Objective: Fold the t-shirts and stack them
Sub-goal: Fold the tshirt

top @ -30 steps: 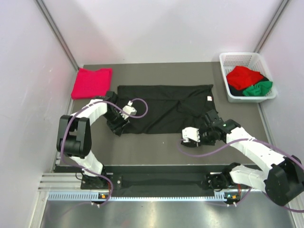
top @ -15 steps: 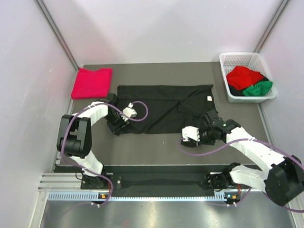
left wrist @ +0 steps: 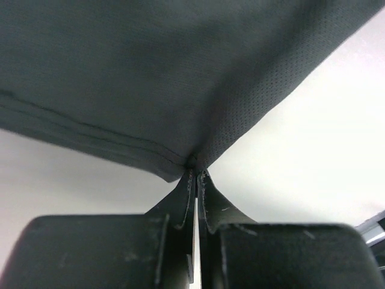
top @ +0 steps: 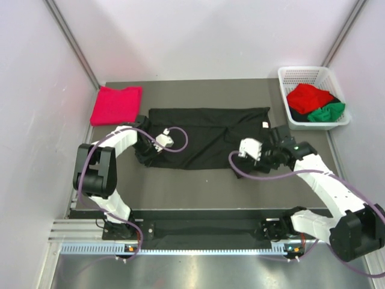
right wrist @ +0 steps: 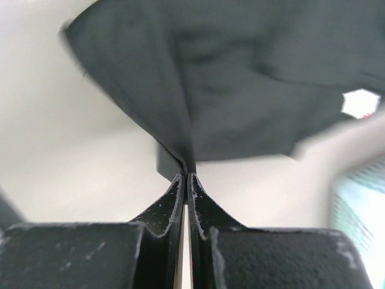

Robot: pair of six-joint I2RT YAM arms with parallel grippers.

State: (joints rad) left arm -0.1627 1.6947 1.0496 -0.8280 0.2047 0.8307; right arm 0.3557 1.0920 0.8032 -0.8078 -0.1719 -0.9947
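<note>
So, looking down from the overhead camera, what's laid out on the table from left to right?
Folded crimson-pink t-shirt → spread-out black t-shirt → white mesh basket, holding a red t-shirt and a green t-shirt.

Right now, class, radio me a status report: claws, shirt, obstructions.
Left claw shut on black t-shirt, near edge. Right claw likewise. Nothing blocking the fold.

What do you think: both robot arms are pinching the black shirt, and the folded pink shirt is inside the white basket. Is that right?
Not quite. The folded pink shirt lies on the table at its far left corner, not inside the white basket; the top view shows it. The left gripper and right gripper do pinch the black shirt.
</note>
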